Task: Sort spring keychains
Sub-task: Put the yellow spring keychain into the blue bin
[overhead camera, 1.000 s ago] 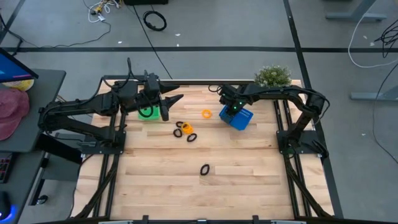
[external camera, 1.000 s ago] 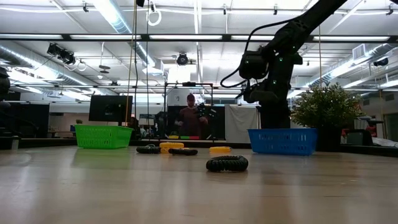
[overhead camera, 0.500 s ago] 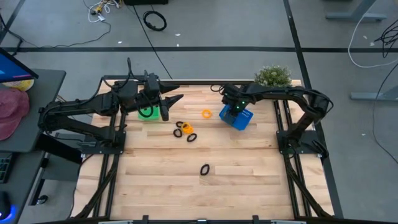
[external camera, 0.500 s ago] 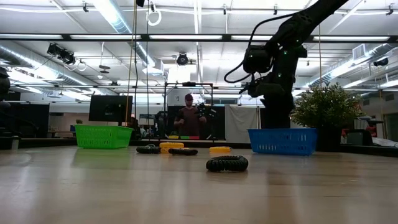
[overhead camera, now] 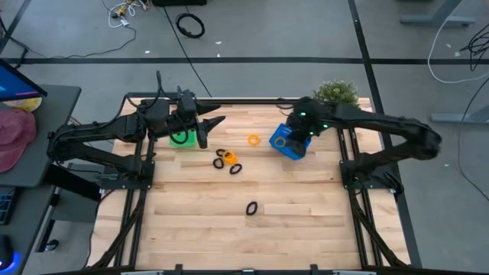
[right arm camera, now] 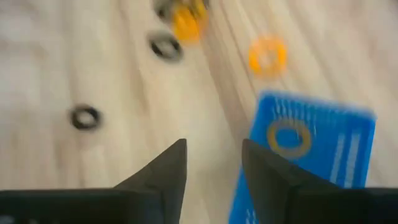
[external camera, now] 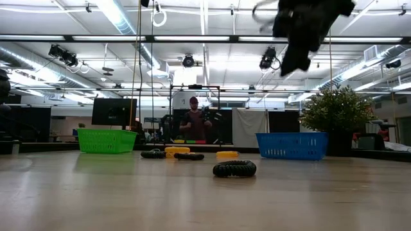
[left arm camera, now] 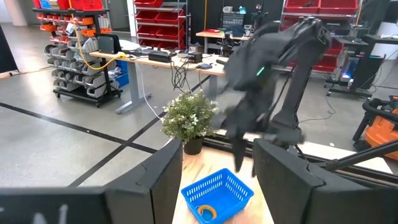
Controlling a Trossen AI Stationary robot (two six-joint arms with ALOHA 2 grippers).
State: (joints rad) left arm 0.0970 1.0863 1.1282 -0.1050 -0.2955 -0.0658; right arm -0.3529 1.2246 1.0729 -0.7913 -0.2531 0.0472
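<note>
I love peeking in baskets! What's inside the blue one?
One orange spring keychain lies on the floor of the blue basket; the left wrist view shows it too. The right end effector hangs open above it, holding nothing. The arm covers part of the basket from above.

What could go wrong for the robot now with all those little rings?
1. Near the middle of the table, black and orange rings lie bunched together, so a hand might grab two colours at once.
2. The blue basket sits tilted beside the plant; the right hand, open above it, might bump either one when it next comes down.
3. One black ring lies alone, far from both baskets, so it might get missed.
</note>
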